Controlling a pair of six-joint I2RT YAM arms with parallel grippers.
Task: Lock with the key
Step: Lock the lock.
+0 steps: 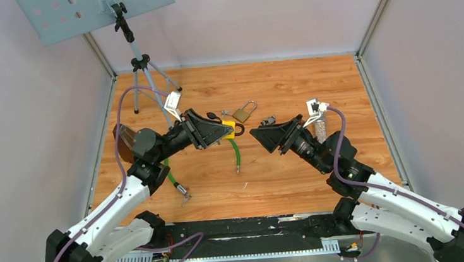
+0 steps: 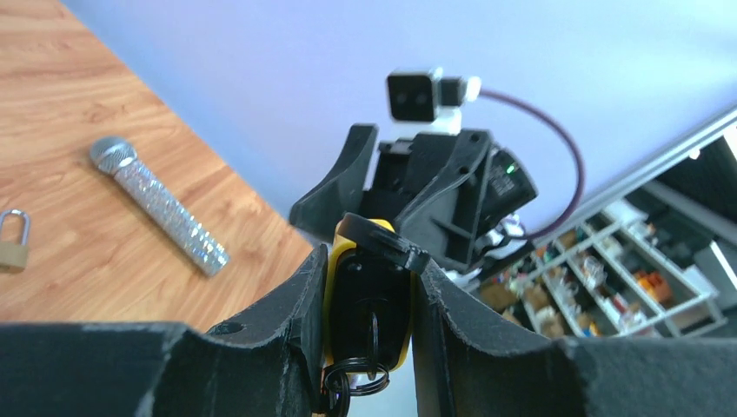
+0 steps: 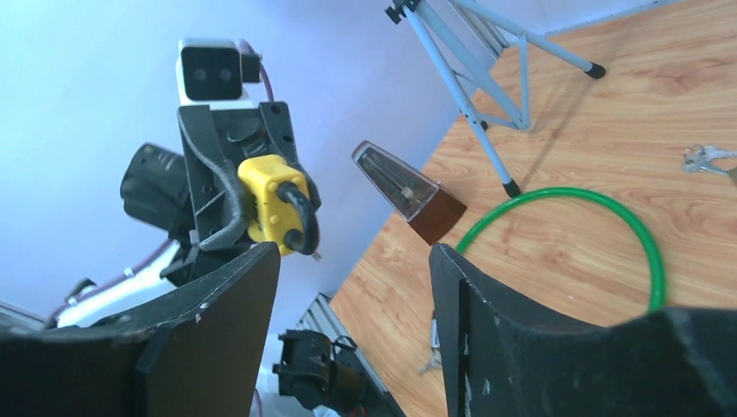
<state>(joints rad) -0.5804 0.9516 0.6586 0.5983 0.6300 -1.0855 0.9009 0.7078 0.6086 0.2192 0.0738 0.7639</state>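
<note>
My left gripper (image 1: 228, 131) is shut on a yellow padlock (image 1: 230, 128) with a black shackle and holds it above the wooden floor. In the left wrist view the padlock (image 2: 369, 295) sits squeezed between both fingers. A key (image 2: 375, 326) stands in its black face, and black key rings (image 2: 356, 378) hang below. My right gripper (image 1: 256, 134) faces the lock from a short way to the right, open, with nothing between its fingers. The right wrist view shows the padlock (image 3: 269, 195) up and to the left of the gap of my right gripper (image 3: 355, 252).
A brass padlock (image 1: 244, 113) and loose keys (image 1: 225, 113) lie behind the grippers, with a small lock (image 1: 268, 121) nearby. A glitter microphone (image 2: 161, 204) lies at the right. A green cable (image 1: 235, 151), a tripod (image 1: 141, 63) and a metronome (image 3: 413, 191) are on the left.
</note>
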